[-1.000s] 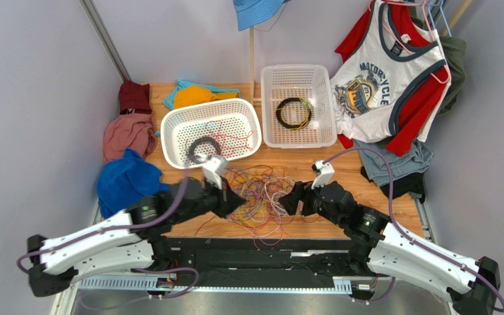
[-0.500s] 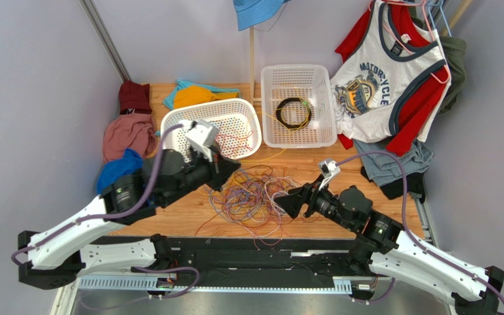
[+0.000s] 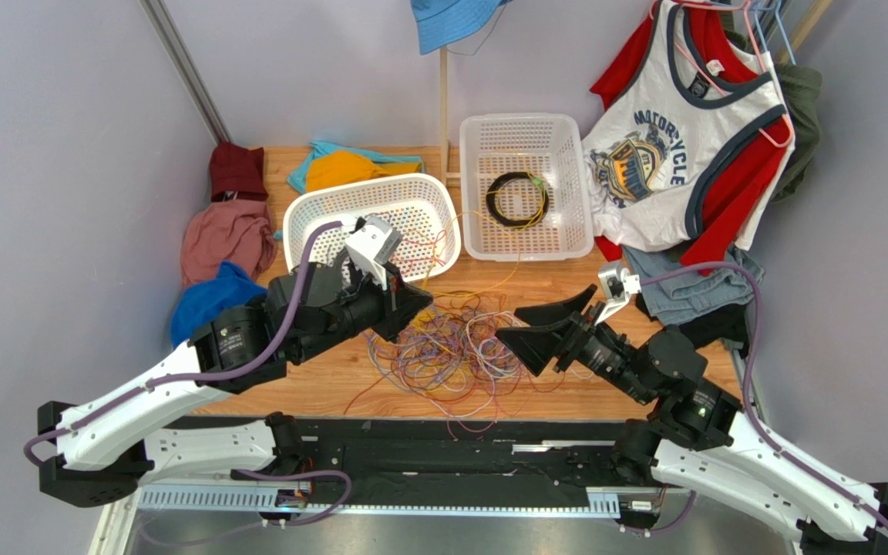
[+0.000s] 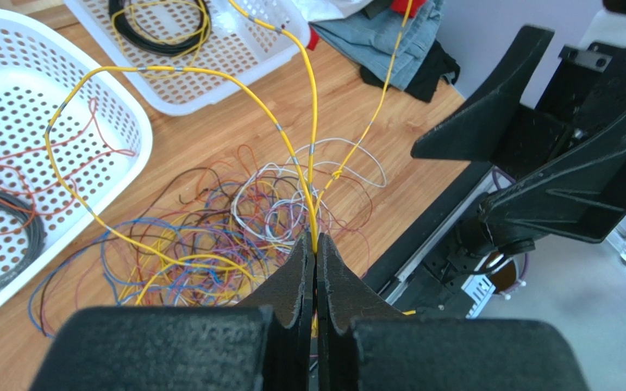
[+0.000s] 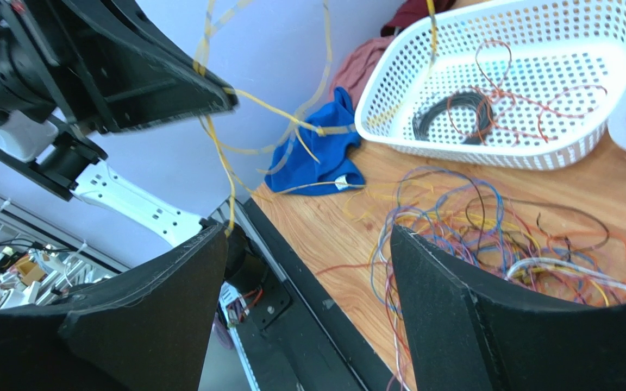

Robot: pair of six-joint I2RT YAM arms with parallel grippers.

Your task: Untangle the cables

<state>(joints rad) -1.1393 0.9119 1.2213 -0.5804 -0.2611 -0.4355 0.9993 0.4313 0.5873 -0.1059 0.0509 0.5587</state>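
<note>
On the left side of the table (image 3: 333, 387), a white basket (image 3: 298, 226) holds a dark coil (image 4: 14, 244) and a loose red strand (image 4: 100, 151). I take that strand for one already sorted out of the knot. It is a small share of the job.

In front of that basket, the left arm reaches forward and inward, its wrist raised above the wood. The left gripper (image 4: 315, 241) has its fingers pressed together on a yellow cable (image 4: 210, 73). The strand rises from the pinch, arcs over the heap and trails away toward the far baskets. Its lower part runs down into the heap, so it does not look freed yet.

At the middle of the table lie the cables (image 3: 449, 347): purple, orange, red, white, blue and yellow wires looped through one another in a flat, messy heap. Most of the work is left here. As I judge it, the task is at an early stage.

Right of the heap, the right arm stretches in high from the near edge, pointing back toward the left arm. The right gripper (image 3: 518, 328) has its fingers spread wide and holds nothing. It hangs just beside the heap's right edge, facing the lifted yellow strand.

Farther back and right, a second white basket (image 3: 526, 121) holds a neat black ring (image 3: 516, 199).
</note>
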